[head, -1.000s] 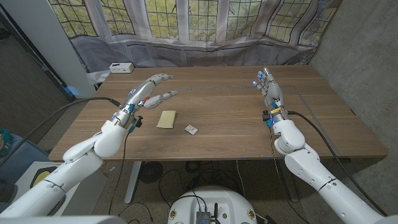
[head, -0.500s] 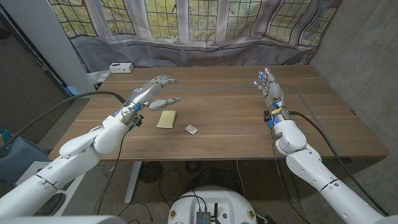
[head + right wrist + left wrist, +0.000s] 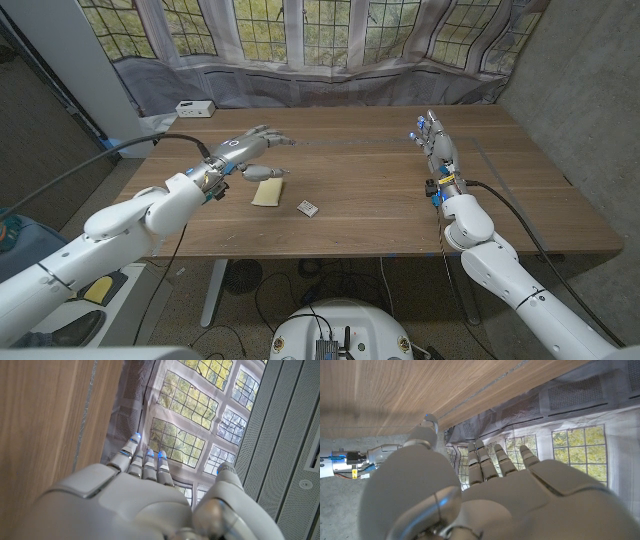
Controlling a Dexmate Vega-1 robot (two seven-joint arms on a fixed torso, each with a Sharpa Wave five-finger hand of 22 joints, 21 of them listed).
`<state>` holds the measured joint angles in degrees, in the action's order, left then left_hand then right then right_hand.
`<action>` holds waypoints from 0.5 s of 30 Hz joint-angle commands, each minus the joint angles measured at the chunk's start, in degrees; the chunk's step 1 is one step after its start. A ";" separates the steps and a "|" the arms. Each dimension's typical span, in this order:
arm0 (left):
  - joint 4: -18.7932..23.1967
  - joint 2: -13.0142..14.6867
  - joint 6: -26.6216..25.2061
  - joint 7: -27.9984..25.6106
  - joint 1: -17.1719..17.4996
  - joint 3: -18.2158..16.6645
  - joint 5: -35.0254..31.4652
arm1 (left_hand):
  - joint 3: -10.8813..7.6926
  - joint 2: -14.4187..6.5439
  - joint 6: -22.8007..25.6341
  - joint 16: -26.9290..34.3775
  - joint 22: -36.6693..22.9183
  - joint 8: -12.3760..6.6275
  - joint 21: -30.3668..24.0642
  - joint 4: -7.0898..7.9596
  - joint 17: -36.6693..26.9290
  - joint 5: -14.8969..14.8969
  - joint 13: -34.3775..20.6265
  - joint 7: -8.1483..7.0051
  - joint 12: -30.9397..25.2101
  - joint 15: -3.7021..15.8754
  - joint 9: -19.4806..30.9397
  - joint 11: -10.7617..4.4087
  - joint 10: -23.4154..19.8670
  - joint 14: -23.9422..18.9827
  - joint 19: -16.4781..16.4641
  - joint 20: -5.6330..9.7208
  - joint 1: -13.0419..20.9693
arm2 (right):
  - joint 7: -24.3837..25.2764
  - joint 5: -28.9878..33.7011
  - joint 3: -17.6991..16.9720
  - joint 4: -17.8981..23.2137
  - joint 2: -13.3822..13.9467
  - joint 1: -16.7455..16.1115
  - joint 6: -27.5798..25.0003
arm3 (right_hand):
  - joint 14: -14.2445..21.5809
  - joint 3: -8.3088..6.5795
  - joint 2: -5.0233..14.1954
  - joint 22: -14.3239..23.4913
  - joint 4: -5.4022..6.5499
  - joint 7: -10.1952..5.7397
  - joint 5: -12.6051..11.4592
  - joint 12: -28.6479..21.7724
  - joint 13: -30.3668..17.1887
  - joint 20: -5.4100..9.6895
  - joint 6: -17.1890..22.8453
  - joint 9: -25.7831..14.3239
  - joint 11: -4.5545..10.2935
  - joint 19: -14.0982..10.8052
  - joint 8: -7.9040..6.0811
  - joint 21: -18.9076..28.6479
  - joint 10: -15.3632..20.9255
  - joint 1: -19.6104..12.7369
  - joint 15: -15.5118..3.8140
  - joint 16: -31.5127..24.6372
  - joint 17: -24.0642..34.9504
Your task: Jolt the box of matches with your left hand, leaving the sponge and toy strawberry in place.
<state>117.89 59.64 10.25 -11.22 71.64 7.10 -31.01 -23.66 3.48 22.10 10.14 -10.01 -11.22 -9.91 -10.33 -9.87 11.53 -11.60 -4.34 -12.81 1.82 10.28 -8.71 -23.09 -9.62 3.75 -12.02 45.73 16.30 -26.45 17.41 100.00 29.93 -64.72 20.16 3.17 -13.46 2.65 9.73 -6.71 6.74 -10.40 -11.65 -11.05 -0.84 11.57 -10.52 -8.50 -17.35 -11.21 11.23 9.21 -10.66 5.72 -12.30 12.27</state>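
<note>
The small matchbox (image 3: 308, 208) lies on the wooden table (image 3: 380, 190) near the front middle. Just to its left lies a flat yellow sponge (image 3: 267, 192). My left hand (image 3: 250, 150) hovers behind the sponge's far left corner, fingers spread and holding nothing, its thumb reaching toward the sponge's far edge. It is a short way left of and behind the matchbox. In the left wrist view my left hand (image 3: 520, 495) shows its palm side with fingers apart. My right hand (image 3: 435, 145) stands upright at the table's right side, fingers straight, holding nothing, as the right wrist view (image 3: 145, 495) also shows.
A white box (image 3: 194, 108) sits at the table's far left corner. Curtained windows (image 3: 330, 40) run behind the far edge. My right arm (image 3: 350, 457) appears in the left wrist view beyond the table edge.
My left hand has swung right and lower, from the table's left toward the sponge. The sponge, matchbox and right hand have not moved.
</note>
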 commanded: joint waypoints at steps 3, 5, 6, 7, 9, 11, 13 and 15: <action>3.13 5.66 -6.82 9.46 -0.94 -0.11 -1.37 | -1.12 -0.22 1.20 0.57 -0.07 -0.58 -0.58 0.01 -0.01 0.81 -0.08 -1.46 -0.34 0.92 0.31 -1.14 -1.28 -0.41 0.15 -0.01 2.83 | 0.54 0.34 0.63 -0.46 -0.93 0.17 -0.18 | -0.70 -0.06 0.19 0.16 -0.20 -0.20 -0.18 0.20 -0.11 -0.01 -0.12 -0.12 -0.23 0.61 0.06 -0.32 -0.26 -0.14 0.11 0.34 0.10; 3.24 6.44 -6.80 10.20 -1.48 0.20 -1.79 | -1.36 -0.36 1.41 0.60 -0.07 -0.62 -0.67 -0.02 0.00 0.89 -0.07 -1.69 -0.39 1.07 0.32 -1.43 -1.56 -0.44 0.10 -0.02 3.59 | 0.64 0.42 0.77 -0.58 -1.12 0.36 -0.23 | -0.77 -0.05 0.19 0.16 -0.20 -0.22 -0.18 0.20 -0.11 -0.03 -0.10 -0.12 -0.26 0.62 0.05 -0.32 -0.27 -0.14 0.14 0.37 0.11; 3.37 6.85 -6.86 10.67 -1.78 0.41 -2.12 | -1.43 -0.40 1.40 0.60 -0.06 -0.60 -0.68 -0.03 0.00 0.91 -0.07 -1.74 -0.40 1.11 0.32 -1.48 -1.65 -0.43 0.12 -0.03 3.83 | 0.66 0.43 0.83 -0.67 -1.22 0.45 -0.20 | -0.78 -0.04 0.19 0.16 -0.19 -0.21 -0.17 0.21 -0.11 -0.06 -0.13 -0.12 -0.26 0.68 0.06 -0.34 -0.29 -0.12 0.14 0.37 0.11; 3.46 7.24 -6.83 10.98 -2.01 0.55 -2.39 | -1.55 -0.43 1.31 0.51 -0.05 -0.53 -0.61 -0.04 0.00 0.94 -0.06 -2.01 -0.44 1.22 0.32 -1.64 -1.86 -0.19 0.37 -0.08 4.28 | 0.64 0.43 0.89 -0.74 -1.29 0.55 -0.19 | -0.76 -0.03 0.19 0.16 -0.19 -0.21 -0.17 0.21 -0.11 -0.07 -0.21 -0.12 -0.29 0.69 0.10 -0.33 -0.30 -0.11 0.15 0.36 0.11; 3.77 8.27 -6.71 11.69 -2.54 0.77 -3.30 | -1.54 -0.11 1.11 0.34 -0.05 -0.37 -0.24 0.07 0.02 0.96 -0.04 -2.62 -0.26 1.08 0.33 -2.02 -1.75 0.47 1.80 -0.15 5.01 | 0.69 0.56 1.05 -0.88 -1.48 0.77 -0.14 | -0.81 -0.02 0.20 0.16 -0.19 -0.21 -0.17 0.21 -0.11 -0.10 -0.23 -0.12 -0.29 0.73 0.11 -0.34 -0.31 -0.10 0.16 0.37 0.12; 3.94 8.55 -6.86 11.79 -2.65 0.83 -3.64 | -1.30 0.32 1.12 0.29 -0.07 -0.32 -0.25 0.26 0.01 1.06 -0.04 -2.77 -0.27 1.25 0.33 -2.47 -1.94 0.77 2.20 -0.18 5.02 | 0.76 0.60 1.10 -0.97 -1.61 0.83 -0.03 | -0.83 -0.01 0.20 0.16 -0.20 -0.22 -0.17 0.21 -0.11 -0.14 -0.24 -0.12 -0.33 0.80 0.11 -0.36 -0.32 -0.10 0.15 0.38 0.12; 4.35 9.37 -6.83 12.52 -2.92 0.78 -4.03 | -0.84 1.16 2.20 0.45 -0.12 -0.60 -0.56 0.53 0.01 1.41 -0.02 -3.16 -0.59 1.71 0.33 -3.01 -3.26 0.68 2.27 -0.09 5.24 | 0.81 0.64 1.19 -1.04 -1.73 0.92 -0.01 | -0.84 0.03 0.17 0.16 -0.18 -0.16 -0.16 0.22 -0.11 -0.15 -0.24 -0.13 -0.35 0.85 0.11 -0.37 -0.34 -0.05 0.24 0.38 0.13; 4.56 9.91 -6.75 13.11 -3.28 0.95 -4.39 | -0.62 1.56 2.86 0.55 -0.14 -0.73 -0.77 0.62 0.02 1.70 0.00 -3.28 -0.71 1.97 0.33 -3.40 -3.98 0.56 2.12 -0.02 5.57 | 0.79 0.57 1.23 -1.16 -1.85 0.93 0.13 | -0.85 0.06 0.13 0.16 -0.18 -0.11 -0.15 0.26 -0.12 -0.18 -0.24 -0.13 -0.41 0.91 0.11 -0.38 -0.44 -0.01 0.25 0.38 0.14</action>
<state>121.05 65.89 4.09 -1.46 70.00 7.44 -33.44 -24.34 4.51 23.89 10.41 -10.02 -11.53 -10.21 -10.09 -9.87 12.70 -11.45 -7.51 -13.10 2.08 10.55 -11.89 -25.93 -8.98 5.79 -11.95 50.83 16.87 -26.09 18.12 99.35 28.79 -64.31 20.17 2.72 -13.46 2.65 9.73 -6.71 6.52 -10.40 -11.43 -11.05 -1.04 11.35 -10.52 -8.72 -16.76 -11.22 11.01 8.99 -10.66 5.72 -12.07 12.27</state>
